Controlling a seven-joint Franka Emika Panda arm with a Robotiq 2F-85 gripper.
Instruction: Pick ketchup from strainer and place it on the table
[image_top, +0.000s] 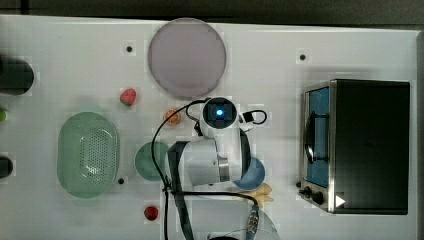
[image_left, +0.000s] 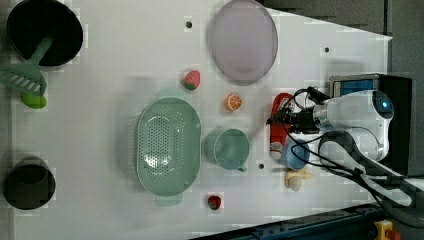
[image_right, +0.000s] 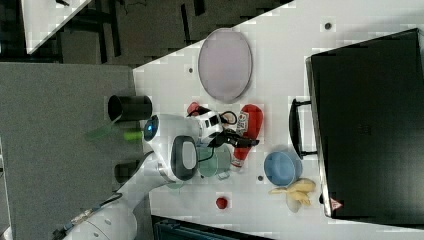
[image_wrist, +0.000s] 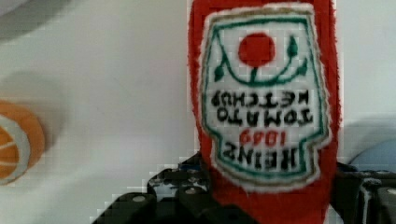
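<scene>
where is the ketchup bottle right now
The red soft ketchup bottle with a white-and-red label lies on the white table, out of the pale green oval strainer. In the left view it is right of the round green cup, above the blue cup.

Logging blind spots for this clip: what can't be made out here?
- Ketchup: the arm covers it in the top view; its cap end is cut off by the wrist view's edge.
- Gripper: release from the bottle unclear; cables blur it in the left view.
- Blue cup: partly under the arm, top view.
</scene>
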